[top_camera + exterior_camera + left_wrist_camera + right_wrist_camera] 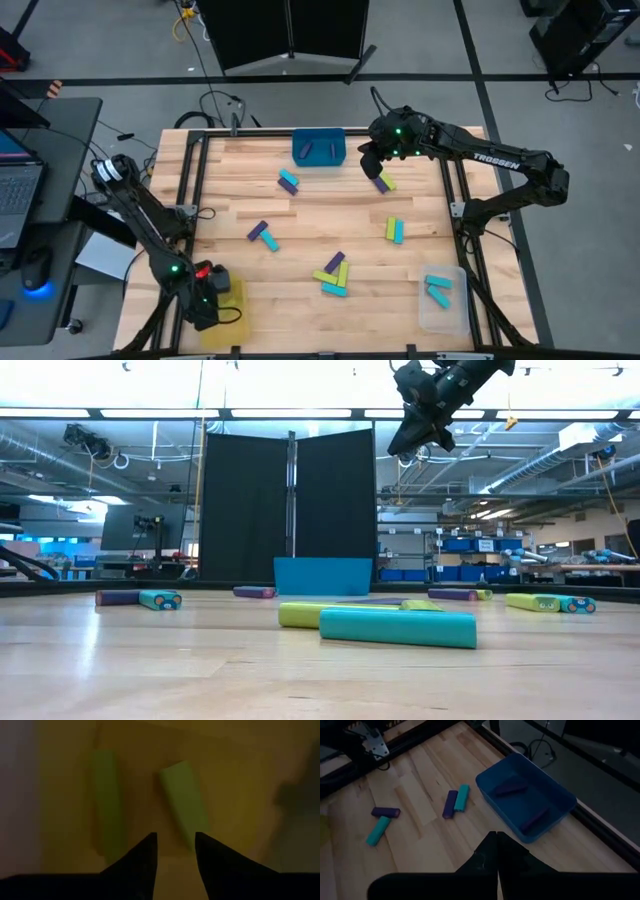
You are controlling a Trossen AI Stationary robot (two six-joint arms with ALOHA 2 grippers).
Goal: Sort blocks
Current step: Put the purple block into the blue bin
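Two lime blocks (182, 802) lie in the yellow bin (232, 312) at the near left corner of the table (320, 230), directly under the left gripper (175, 845). Its fingers stand apart with nothing between them. The right gripper (497, 845) hangs above the far right part of the table with its fingers pressed together and empty, just right of the blue bin (530, 800), which holds two purple blocks (511, 787).

The remaining loose blocks are scattered over the wood: a purple and cyan pair (288, 181) near the blue bin, another purple and cyan pair (263, 235) left of centre, a mixed cluster (333, 275) near the middle front, a lime and cyan pair (395, 231) to the right, and one pair (384, 182) under the right arm. A clear bin (443, 300) at the near right holds cyan blocks (437, 289).

The bars look rigid, light and smooth-sided. Grip each across its short width at mid-length. Paired bars touch or overlap, so a neighbour is likely to shift or be caught when one is taken; the cluster poses the greatest obstruction
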